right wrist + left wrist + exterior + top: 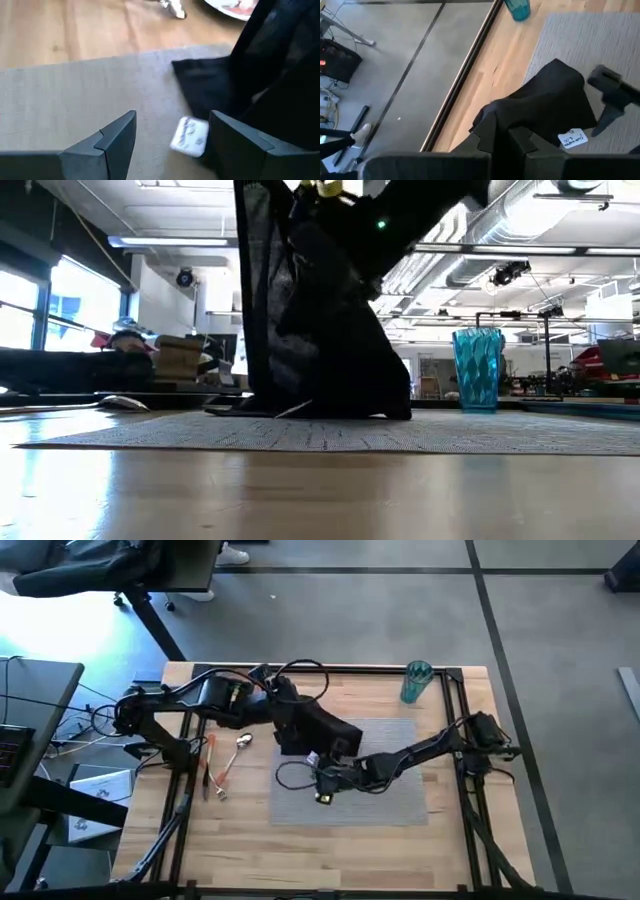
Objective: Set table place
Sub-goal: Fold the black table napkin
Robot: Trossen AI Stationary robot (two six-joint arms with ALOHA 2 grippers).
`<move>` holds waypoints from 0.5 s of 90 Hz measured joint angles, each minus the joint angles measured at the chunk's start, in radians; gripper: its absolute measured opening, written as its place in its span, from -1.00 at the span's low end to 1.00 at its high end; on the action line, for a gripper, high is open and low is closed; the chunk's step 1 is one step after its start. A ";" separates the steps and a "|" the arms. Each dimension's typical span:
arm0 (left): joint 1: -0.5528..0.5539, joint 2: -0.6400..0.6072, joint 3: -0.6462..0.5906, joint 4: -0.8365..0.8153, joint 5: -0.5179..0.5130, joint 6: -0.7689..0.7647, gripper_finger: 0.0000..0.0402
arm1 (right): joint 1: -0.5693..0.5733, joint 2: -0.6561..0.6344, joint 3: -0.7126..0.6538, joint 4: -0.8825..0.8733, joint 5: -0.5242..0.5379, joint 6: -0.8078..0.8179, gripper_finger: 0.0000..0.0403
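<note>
Left pincer (292,712) clamps black cloth napkin (318,730), hanging over grey woven placemat (385,775); right pincer (322,783) open beside its white tag (190,136). Step: laying napkin. Next: lower, spread flat.

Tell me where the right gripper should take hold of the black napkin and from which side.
Probably the low edge of the black napkin near its white tag, coming level from the placemat side. The right gripper is open there; the left gripper holds the top.
</note>
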 joint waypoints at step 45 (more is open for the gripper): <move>0.011 0.000 0.000 0.001 0.021 0.025 -1.00 | -0.161 0.000 0.000 -0.331 -0.039 -0.301 0.15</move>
